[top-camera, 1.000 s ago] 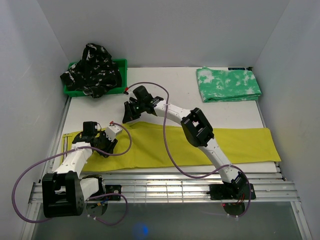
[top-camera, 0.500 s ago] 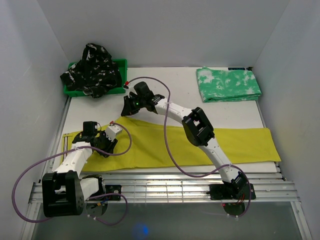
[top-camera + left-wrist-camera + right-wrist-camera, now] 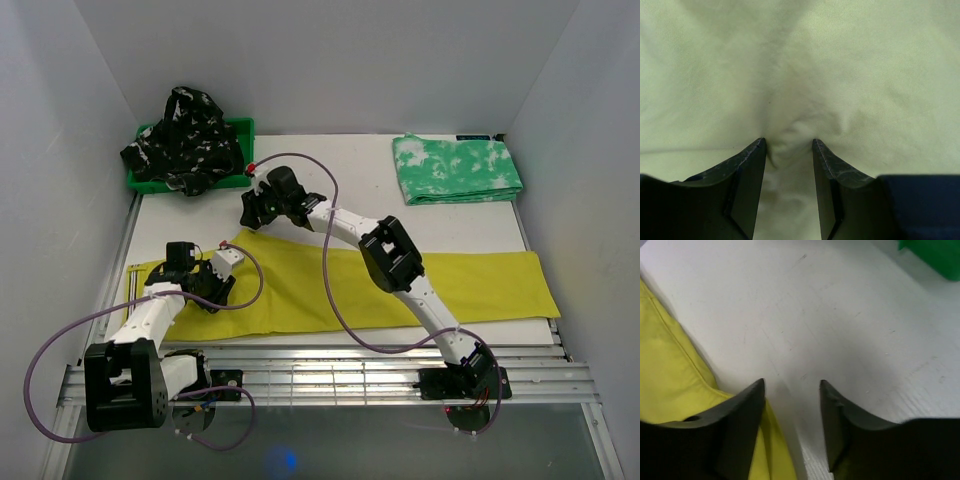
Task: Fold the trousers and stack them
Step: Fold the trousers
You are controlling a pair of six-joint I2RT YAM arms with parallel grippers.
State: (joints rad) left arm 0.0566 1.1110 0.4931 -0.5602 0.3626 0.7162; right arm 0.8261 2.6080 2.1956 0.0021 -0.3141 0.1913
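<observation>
Since a second ago the right pincer has been lifting back off the cloth's far edge and spreading its jaws; they are now standing apart over bare table, holding nothing.

The mustard-yellow trousers are lying flat just on the near side of that pincer, with their raised far corner peeking under one finger in the right wrist view. Their long axis is running straight across the table, from the left pincer out to well right of both. The left pincer is standing part open over a puckered ridge of this yellow cloth at the left end. Judging by this, the left arm is not holding the near-left part, and the right arm is free to reach the long stretch to its right for the next fold.

The green-and-white pair is sitting folded far to the right of the right pincer, well apart from it.

The green bin is standing just beyond and left of the right pincer. It is holding the black patterned pair, bunched up and spilling over its rim.
</observation>
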